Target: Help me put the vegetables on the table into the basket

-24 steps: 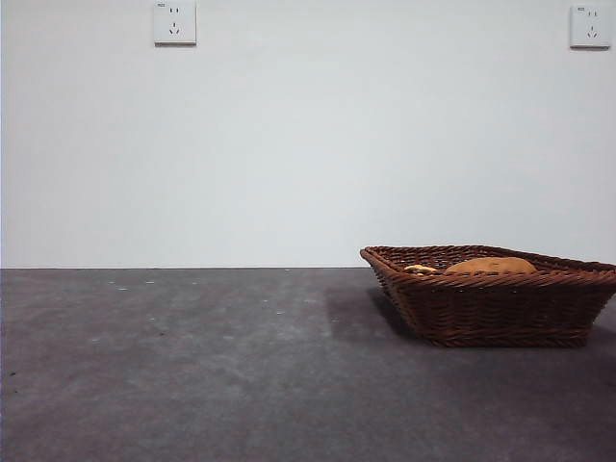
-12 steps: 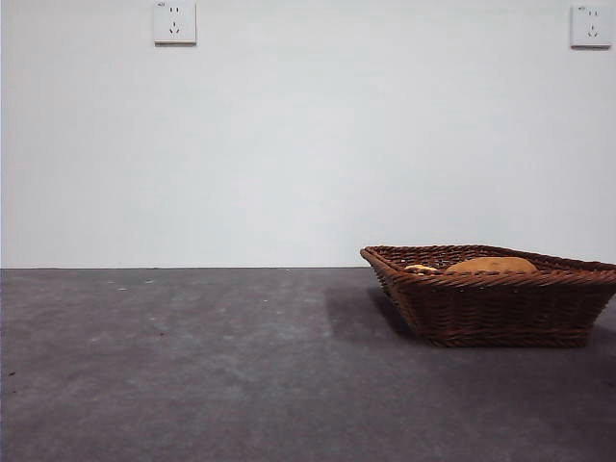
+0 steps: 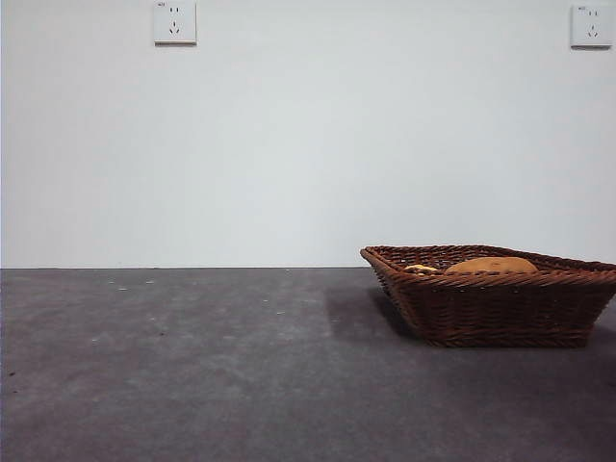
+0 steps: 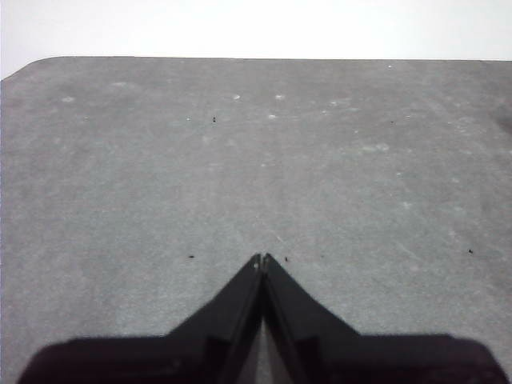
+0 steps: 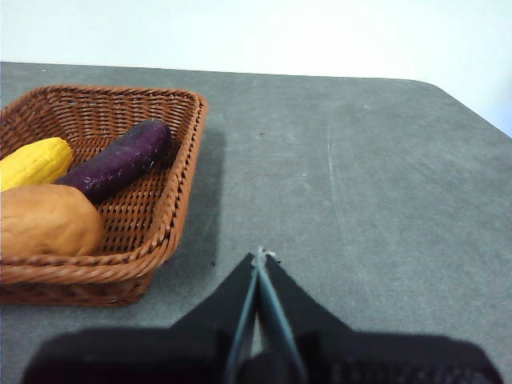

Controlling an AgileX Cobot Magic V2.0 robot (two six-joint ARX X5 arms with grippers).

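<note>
Front view: the wide brown woven wicker basket [image 3: 493,294] sits on the dark grey table [image 3: 192,366] near its right edge. The big tan-brown potato [image 3: 491,265] peeks over the rim.

Left wrist view: the left gripper [image 4: 262,260] is pressed together, holding nothing, over bare table.

Right wrist view: the right gripper [image 5: 259,256] is pressed together too, beside the basket. Inside lie the potato, the slim dark purple eggplant [image 5: 120,160] and the yellow lumpy vegetable [image 5: 34,162]. The job looks done.
</note>
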